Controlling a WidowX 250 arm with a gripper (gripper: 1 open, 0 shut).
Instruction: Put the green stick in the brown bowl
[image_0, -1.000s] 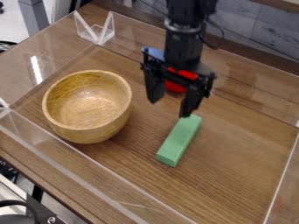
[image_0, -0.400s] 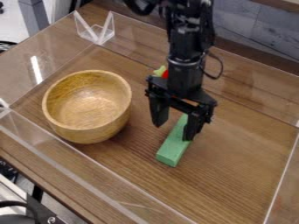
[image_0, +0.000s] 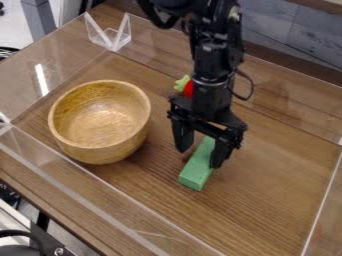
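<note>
The green stick (image_0: 198, 172) lies flat on the wooden table, right of the brown bowl (image_0: 99, 120), its far end between my fingers. My gripper (image_0: 203, 150) points straight down over that far end, open, one dark finger on each side of the stick. Whether the fingers touch the stick or the table I cannot tell. The bowl stands empty at the left, a hand's width from the gripper. Behind the gripper a red round fruit with a green leaf (image_0: 183, 86) peeks out, mostly hidden by the arm.
A clear plastic wall (image_0: 80, 210) rims the table at the front and left. A small clear stand (image_0: 110, 35) sits at the back left. The black arm (image_0: 211, 40) rises from the gripper toward the top.
The open gripper has come down from above the stick's far end until its fingers straddle it. Stick and bowl have not moved.
</note>
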